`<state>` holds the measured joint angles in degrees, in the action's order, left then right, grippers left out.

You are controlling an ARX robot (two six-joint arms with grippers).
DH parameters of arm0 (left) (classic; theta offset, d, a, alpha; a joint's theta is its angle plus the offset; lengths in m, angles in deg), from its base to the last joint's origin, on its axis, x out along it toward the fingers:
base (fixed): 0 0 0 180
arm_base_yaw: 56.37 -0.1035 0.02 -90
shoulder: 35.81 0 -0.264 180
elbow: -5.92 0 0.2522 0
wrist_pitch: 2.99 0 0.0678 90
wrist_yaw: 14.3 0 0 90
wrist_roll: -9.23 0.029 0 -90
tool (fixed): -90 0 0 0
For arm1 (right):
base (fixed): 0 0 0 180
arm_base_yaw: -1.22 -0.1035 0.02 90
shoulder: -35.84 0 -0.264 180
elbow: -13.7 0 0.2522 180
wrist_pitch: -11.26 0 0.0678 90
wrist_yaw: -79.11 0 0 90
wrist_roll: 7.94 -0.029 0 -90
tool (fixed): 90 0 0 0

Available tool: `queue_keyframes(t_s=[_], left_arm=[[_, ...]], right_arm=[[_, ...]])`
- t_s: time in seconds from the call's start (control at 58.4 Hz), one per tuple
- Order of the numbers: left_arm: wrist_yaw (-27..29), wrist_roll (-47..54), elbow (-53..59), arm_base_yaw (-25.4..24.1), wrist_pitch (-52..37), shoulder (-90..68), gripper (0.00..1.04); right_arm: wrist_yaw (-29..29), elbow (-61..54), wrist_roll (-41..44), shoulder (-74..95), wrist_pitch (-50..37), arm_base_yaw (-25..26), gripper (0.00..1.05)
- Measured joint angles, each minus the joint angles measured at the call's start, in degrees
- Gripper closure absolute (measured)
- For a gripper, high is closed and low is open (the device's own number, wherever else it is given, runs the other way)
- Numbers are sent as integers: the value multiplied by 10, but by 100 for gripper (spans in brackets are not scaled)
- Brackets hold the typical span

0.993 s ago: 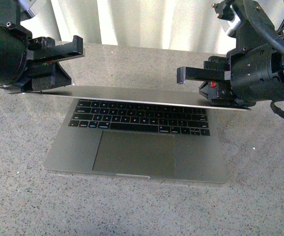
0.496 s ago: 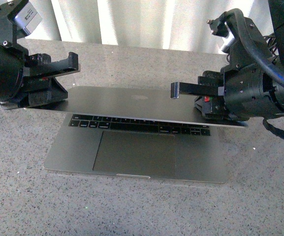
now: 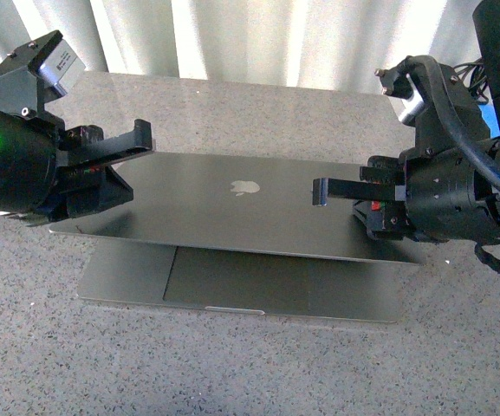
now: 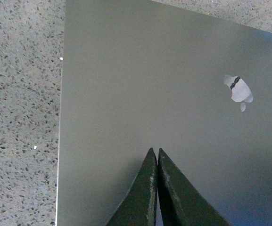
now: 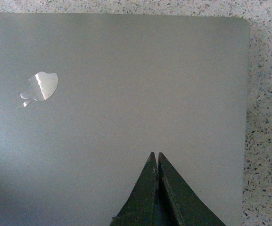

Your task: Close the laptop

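Much lower sits the laptop [image 3: 232, 212] lid (still ajar).

Matt, smooth metal laptop [image 3: 189, 208] lid w/ glossy logo [image 3: 245, 186] (mirror-like); grainy speckled stone tabletop [image 3: 232, 373]

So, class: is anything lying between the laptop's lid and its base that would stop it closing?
Nothing visible does. The lid hangs part-lowered over the base, whose trackpad and front strip are bare. The keyboard is hidden under the lid, so that part cannot be checked.
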<state>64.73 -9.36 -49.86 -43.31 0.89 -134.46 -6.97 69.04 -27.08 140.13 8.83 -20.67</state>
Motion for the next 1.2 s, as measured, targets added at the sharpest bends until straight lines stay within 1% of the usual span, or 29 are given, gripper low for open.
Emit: queue_keyframes(t_s=[0.428, 0.822, 1.198], left_arm=[[0, -29, 31, 15, -31, -12, 101], [3, -57, 55, 24, -80, -47, 101], [2, -71, 73, 23, -110, -74, 101]], right_arm=[[7, -40, -17, 15, -39, 7, 104], [18, -59, -19, 22, -63, 24, 104], [22, -76, -24, 41, -86, 30, 104]])
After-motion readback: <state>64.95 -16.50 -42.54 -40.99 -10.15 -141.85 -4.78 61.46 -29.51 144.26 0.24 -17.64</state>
